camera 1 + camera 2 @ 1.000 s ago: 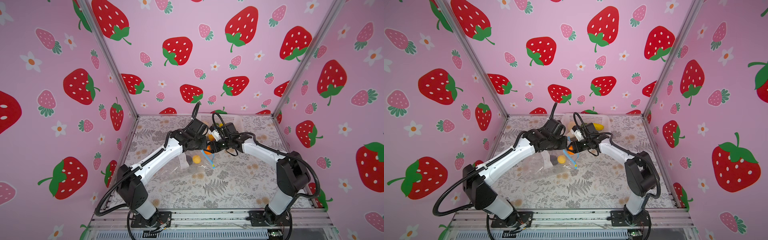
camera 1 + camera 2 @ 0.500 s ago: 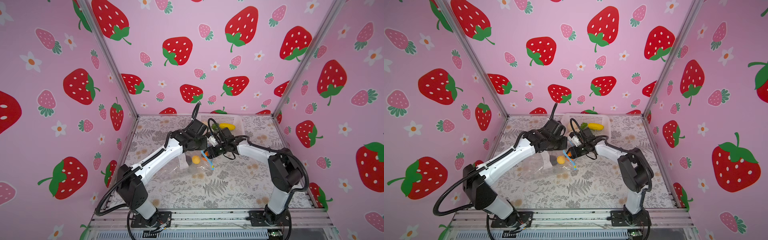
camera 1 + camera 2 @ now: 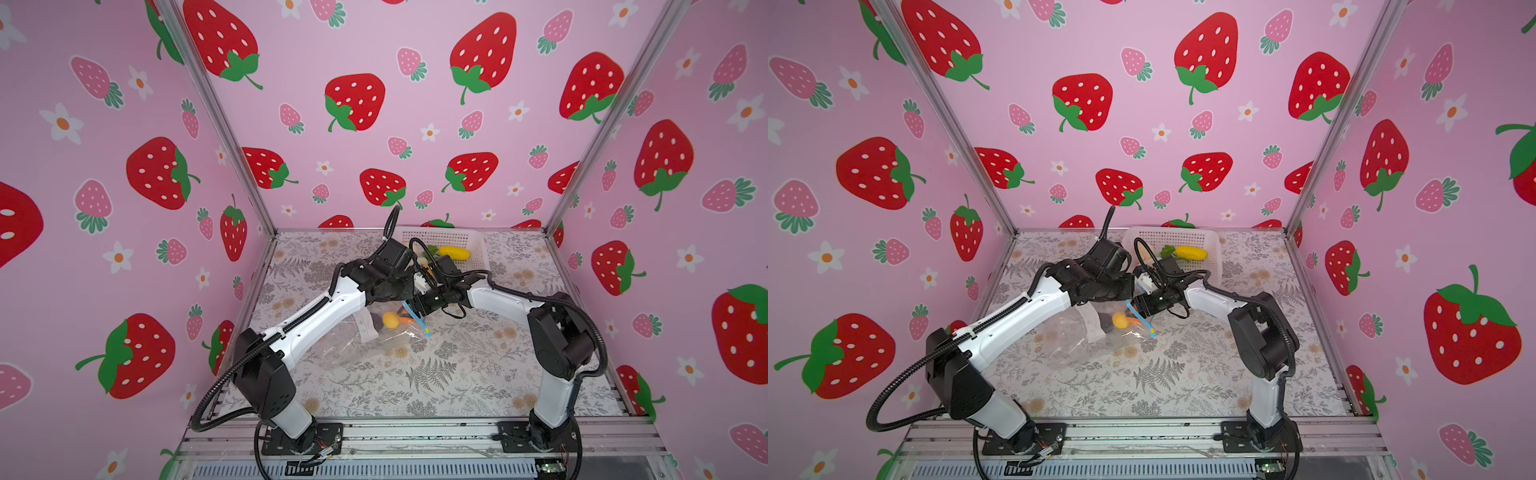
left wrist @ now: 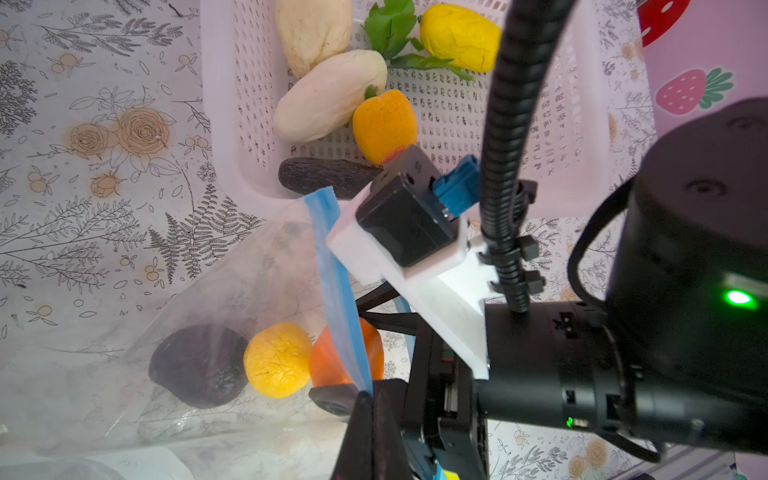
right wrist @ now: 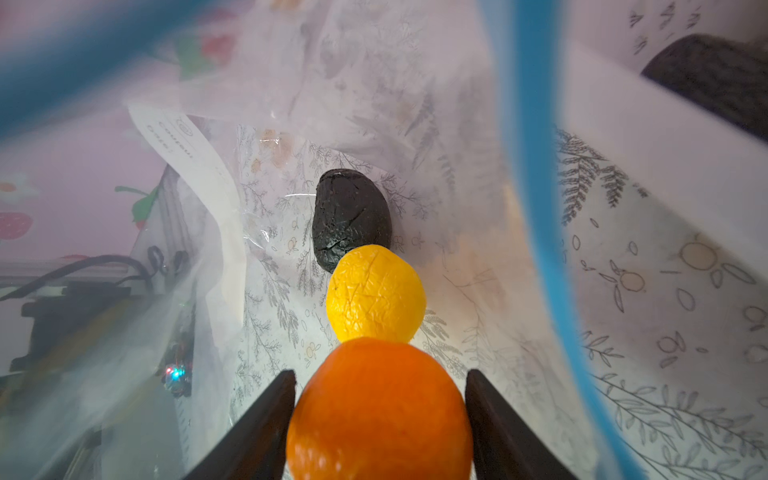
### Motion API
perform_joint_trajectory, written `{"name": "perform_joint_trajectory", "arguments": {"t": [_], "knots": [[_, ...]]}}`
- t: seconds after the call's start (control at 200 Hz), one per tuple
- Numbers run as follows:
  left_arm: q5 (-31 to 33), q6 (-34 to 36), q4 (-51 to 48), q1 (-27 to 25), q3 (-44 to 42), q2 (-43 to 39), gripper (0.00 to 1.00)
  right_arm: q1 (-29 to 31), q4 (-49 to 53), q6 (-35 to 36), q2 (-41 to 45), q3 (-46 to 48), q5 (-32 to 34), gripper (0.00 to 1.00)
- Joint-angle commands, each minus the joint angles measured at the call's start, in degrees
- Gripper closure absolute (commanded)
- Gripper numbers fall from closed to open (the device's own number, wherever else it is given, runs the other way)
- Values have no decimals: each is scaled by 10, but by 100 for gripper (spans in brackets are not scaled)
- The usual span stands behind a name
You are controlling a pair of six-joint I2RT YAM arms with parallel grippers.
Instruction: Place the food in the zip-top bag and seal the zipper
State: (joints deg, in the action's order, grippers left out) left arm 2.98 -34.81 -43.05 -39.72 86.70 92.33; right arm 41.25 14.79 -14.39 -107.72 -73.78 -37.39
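The clear zip-top bag lies mid-table, its mouth facing the basket. My left gripper is shut on the blue zipper and holds the mouth up. My right gripper reaches into the mouth, jaws open, with a round orange piece loose between its fingers. Deeper inside the bag lie a yellow piece and a dark piece, beside the white label. In both top views the grippers meet at the bag's mouth.
The white perforated basket stands just behind the bag at the back of the table. It holds beige, white, orange-yellow, dark, yellow and green pieces. Pink strawberry walls enclose the table.
My right gripper has come down from beside the basket into the bag's mouth with the orange piece, and its jaws have widened. The left gripper has kept its hold on the zipper.
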Motion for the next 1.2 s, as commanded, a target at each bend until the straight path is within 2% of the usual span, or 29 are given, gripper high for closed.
{"name": "perform_joint_trajectory", "arguments": {"t": [0.0, 0.335, 0.82, 1.035, 1.195], "knots": [[10, -9, 9, 2, -6, -16, 100, 4, 19, 16, -12, -15, 3, 32], [11, -8, 10, 1, -10, -20, 100, 4, 25, 15, -12, -23, 4, 32], [13, -9, 15, 3, -23, -35, 100, -21, 29, -21, 72, -18, 57, 31], [11, -6, 17, 5, -24, -43, 100, -51, 39, -45, 111, 14, 80, 32], [12, -5, 20, 6, -27, -53, 100, -74, 19, -83, 124, 59, 64, 37]]}}
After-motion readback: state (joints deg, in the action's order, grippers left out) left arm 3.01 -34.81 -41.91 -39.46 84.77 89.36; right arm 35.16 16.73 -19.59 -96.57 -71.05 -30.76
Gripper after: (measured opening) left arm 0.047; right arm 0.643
